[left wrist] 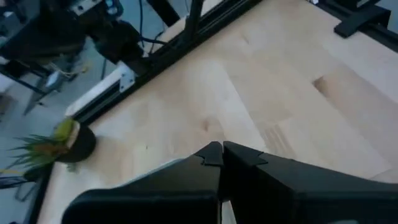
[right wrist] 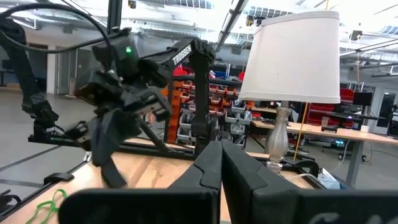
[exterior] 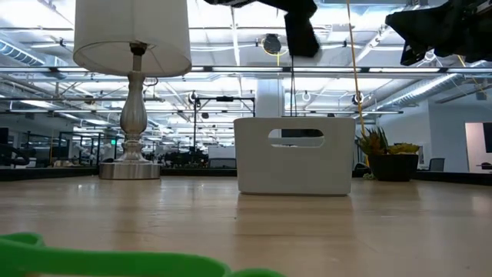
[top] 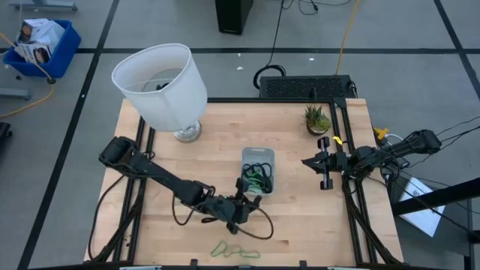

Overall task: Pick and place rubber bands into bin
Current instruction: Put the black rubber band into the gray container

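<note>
Your left pincer [top: 241, 196] hangs just beside the near end of the bin [top: 258, 156], well above the desk [top: 300, 217]. Its two fingers [left wrist: 249, 163] are pressed tight together, and you can see nothing between them. Inside the bin lie some rubber bands [top: 257, 178], black ones and light green ones, in a small heap just ahead of that pincer.

More are still out on the desk. Some light green rubber bands [top: 234, 250] lie further back, near the desk's front edge, well apart from the pincer.

Your right pincer [top: 325, 166] waits off to the other side of the bin, up in the air, near the small potted plant [top: 316, 118]. Its fingers [right wrist: 239, 163] are closed tight too, with nothing in them.

A white lamp [top: 162, 84] stands at the far side of the desk.
</note>
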